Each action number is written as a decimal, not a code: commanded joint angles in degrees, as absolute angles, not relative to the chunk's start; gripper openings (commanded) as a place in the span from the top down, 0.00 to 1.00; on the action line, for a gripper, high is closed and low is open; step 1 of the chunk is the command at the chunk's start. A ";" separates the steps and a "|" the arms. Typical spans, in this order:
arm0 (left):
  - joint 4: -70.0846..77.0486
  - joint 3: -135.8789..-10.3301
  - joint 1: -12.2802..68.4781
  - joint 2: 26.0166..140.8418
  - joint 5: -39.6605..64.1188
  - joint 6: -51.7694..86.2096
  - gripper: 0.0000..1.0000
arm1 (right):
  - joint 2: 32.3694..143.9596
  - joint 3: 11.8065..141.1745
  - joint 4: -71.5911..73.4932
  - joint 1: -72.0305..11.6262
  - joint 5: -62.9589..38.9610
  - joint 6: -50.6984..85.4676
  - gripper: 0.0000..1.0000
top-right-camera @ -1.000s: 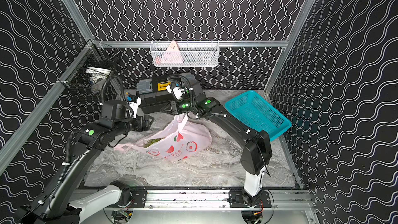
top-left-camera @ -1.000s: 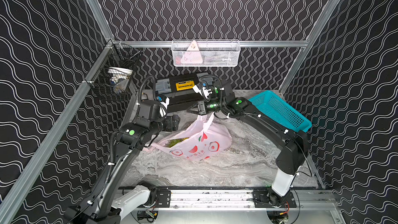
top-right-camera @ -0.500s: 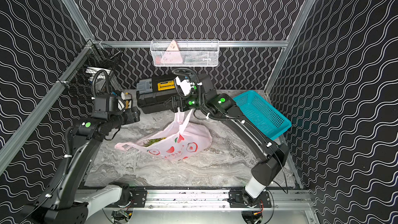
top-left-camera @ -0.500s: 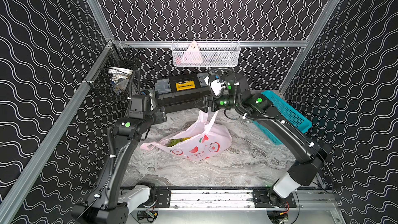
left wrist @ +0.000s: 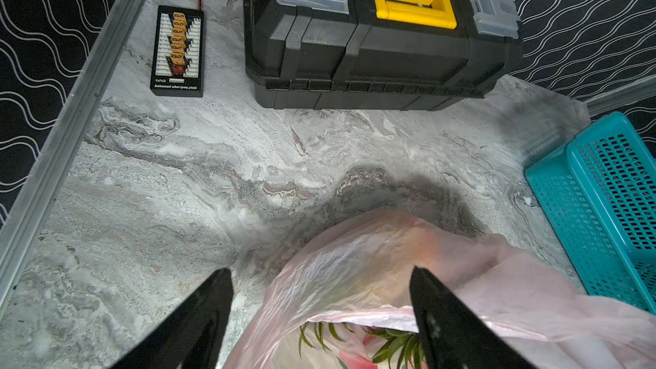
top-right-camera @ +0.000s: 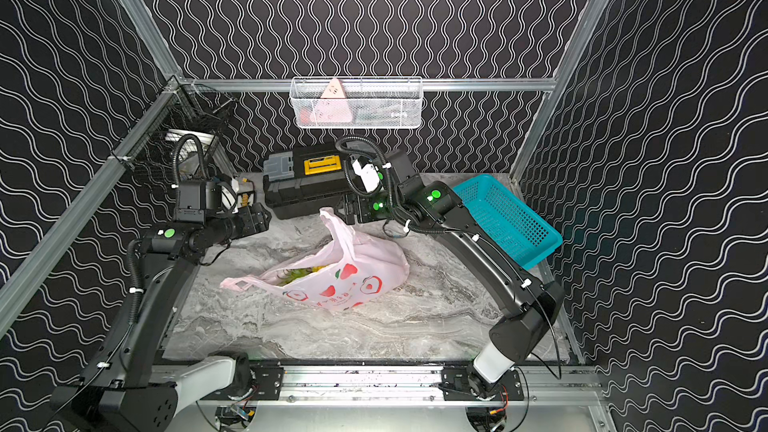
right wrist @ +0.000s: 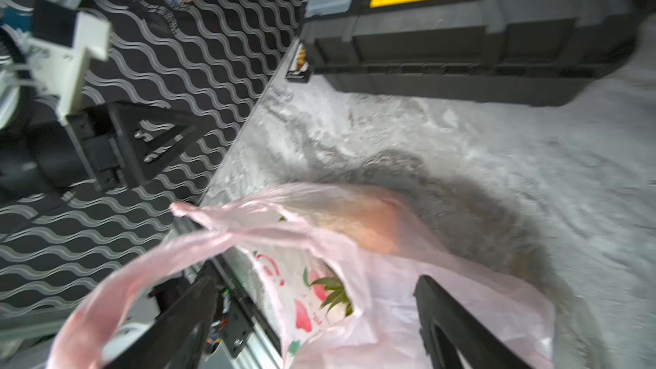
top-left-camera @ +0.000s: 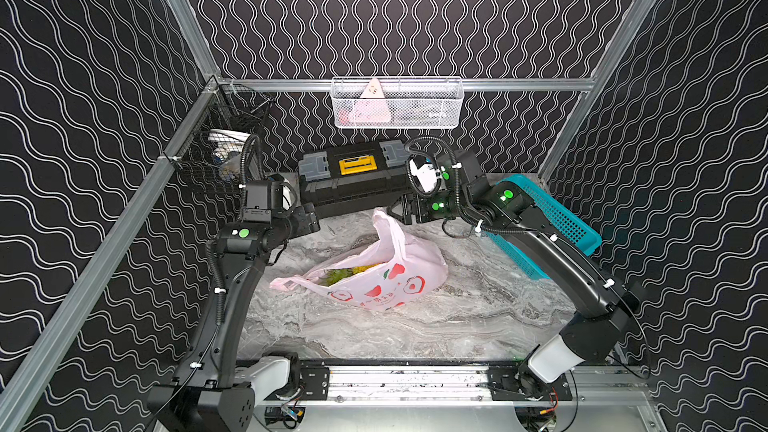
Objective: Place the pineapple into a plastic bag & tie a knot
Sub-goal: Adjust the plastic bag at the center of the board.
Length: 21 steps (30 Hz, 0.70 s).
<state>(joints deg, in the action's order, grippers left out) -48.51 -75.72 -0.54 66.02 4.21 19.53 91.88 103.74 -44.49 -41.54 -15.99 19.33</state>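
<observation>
The pale-pink plastic bag (top-left-camera: 386, 280) (top-right-camera: 353, 280) lies on its side mid-table, mouth open. The pineapple (top-left-camera: 347, 273) (top-right-camera: 301, 274) is inside, with green leaves showing at the mouth. One handle (top-left-camera: 384, 222) stands up free and the other handle (top-left-camera: 286, 283) lies flat toward the left. No knot is in view. My left gripper (top-left-camera: 311, 220) (left wrist: 319, 278) hovers open behind and left of the bag, holding nothing. My right gripper (top-left-camera: 401, 211) (right wrist: 314, 285) hovers open just behind the upright handle, clear of it. Both wrist views look down on the bag (left wrist: 355, 260) (right wrist: 390, 314).
A black toolbox (top-left-camera: 357, 176) with a yellow latch stands at the back, close behind both grippers. A teal basket (top-left-camera: 552, 222) leans at the right under my right arm. A black charging board (left wrist: 177, 49) lies in the back left corner. A wire basket (top-left-camera: 224, 151) hangs on the left wall.
My right gripper opened and let go of the bag's handle, then moved off to the right. My left arm pulled back to the left. The bag settled.
</observation>
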 commanded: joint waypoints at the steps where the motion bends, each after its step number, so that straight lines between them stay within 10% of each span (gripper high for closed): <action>1: -48.51 -75.85 -2.34 65.69 3.50 18.92 0.15 | 89.31 103.93 -40.76 -41.75 -15.22 20.21 0.15; 11: -36.37 -87.89 -14.57 85.59 17.46 28.85 0.19 | 99.65 121.59 -44.18 -54.47 -29.25 4.40 0.29; 21: -29.67 -87.33 -31.52 93.80 25.49 38.63 0.23 | 125.37 130.38 -44.03 -64.69 -19.98 2.72 0.07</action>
<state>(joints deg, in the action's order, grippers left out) -28.51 -89.47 -24.69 92.88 37.04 30.96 123.31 130.52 -45.15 -64.69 -21.85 3.62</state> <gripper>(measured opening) 0.766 0.925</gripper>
